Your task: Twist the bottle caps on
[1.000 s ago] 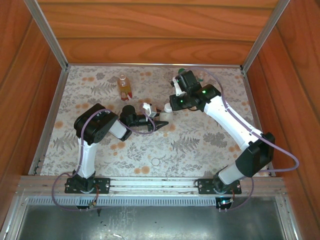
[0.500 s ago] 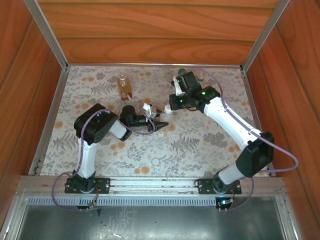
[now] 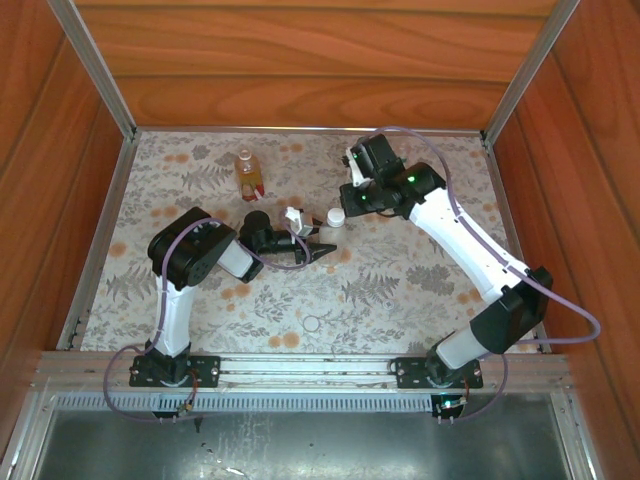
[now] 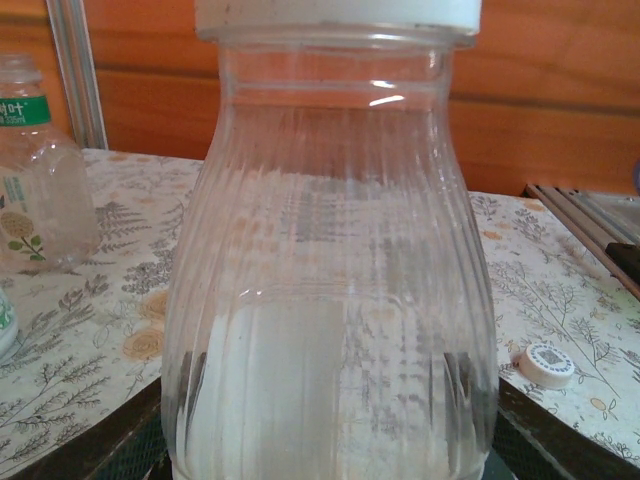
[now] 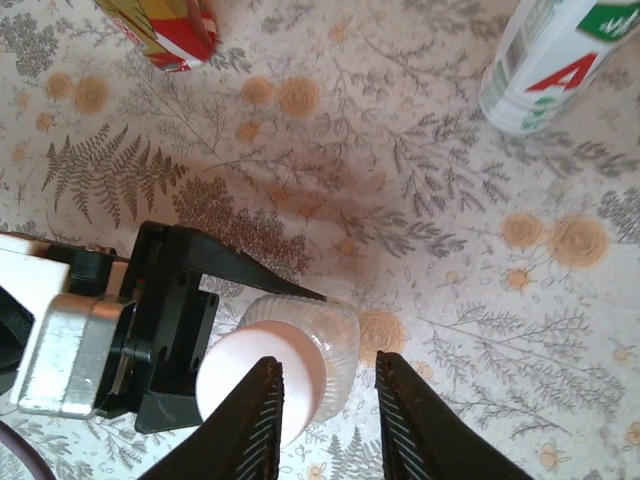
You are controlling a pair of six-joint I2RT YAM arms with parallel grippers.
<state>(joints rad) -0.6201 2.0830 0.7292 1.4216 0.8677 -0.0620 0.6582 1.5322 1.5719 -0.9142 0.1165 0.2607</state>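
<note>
A small ribbed clear bottle (image 4: 330, 280) is held up off the table with a white cap (image 4: 335, 12) on its neck. My left gripper (image 4: 330, 455) is shut on its lower body, a dark finger at each side. From above, the capped bottle (image 5: 325, 345) sits between those black fingers. My right gripper (image 5: 325, 410) hangs just over it, partly open, its left finger overlapping the cap (image 5: 250, 385) without clamping it. In the top view the left gripper (image 3: 318, 247) holds the bottle (image 3: 335, 217) mid-table and the right gripper (image 3: 352, 200) is just behind it.
An amber bottle with a red label (image 3: 248, 172) stands at the back left, also in the right wrist view (image 5: 165, 30). A white bottle with green-red print (image 5: 560, 55) stands nearby. Another clear bottle (image 4: 35, 180) and a loose white cap (image 4: 547, 365) are on the flowered table (image 3: 400, 290).
My right gripper has begun to open over the white cap and drawn up slightly. The left gripper and the bottle have not moved.
</note>
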